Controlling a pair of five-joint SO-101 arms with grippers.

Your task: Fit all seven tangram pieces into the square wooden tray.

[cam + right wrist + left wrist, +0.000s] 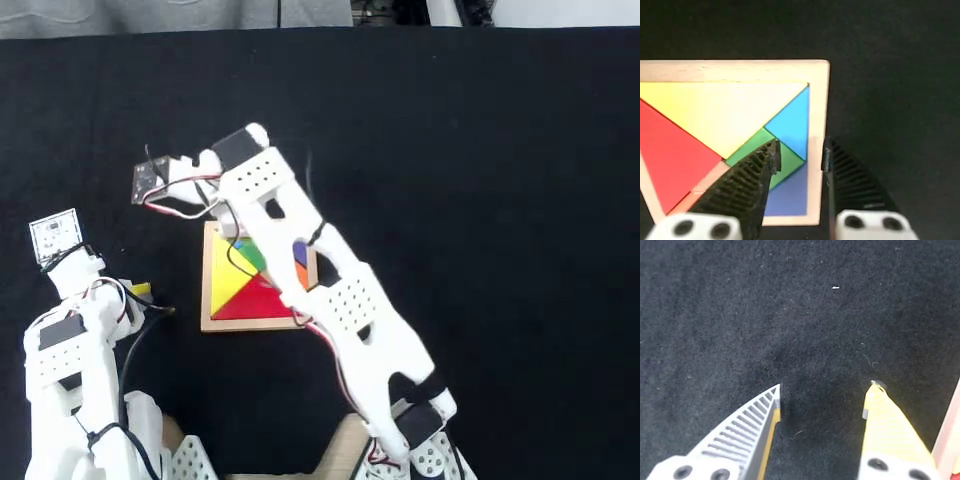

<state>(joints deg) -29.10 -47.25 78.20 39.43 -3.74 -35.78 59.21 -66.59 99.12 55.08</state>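
High view: a black-covered worktop is carrying the square wooden tray, which is lying near the middle, toward the arms' bases. The right arm is spanning the tray from the near side and bending down beyond it, so that the right claw is hanging over the tray's far rim, close to the corner on the left arm's side. The left arm is standing at the near corner of the worktop, its left claw pointing toward the tray and lying near the rim, apart from it. A yellow triangle is occupying the part of the tray nearest the left arm and a red triangle the near part, both lying flat inside the rim; an orange piece is showing at the opposite rim, partly under the right arm

Right wrist view: the right claw is released, its fingers standing slightly apart and gripping nothing; one finger is hovering over the green piece, the other outside the rim, over the worktop. A blue triangle is sitting in the corner beside the green piece, and a violet-blue piece is lying along the rim next to the green piece

Left wrist view: the left claw is released, its fingers spreading wide over the worktop and holding nothing
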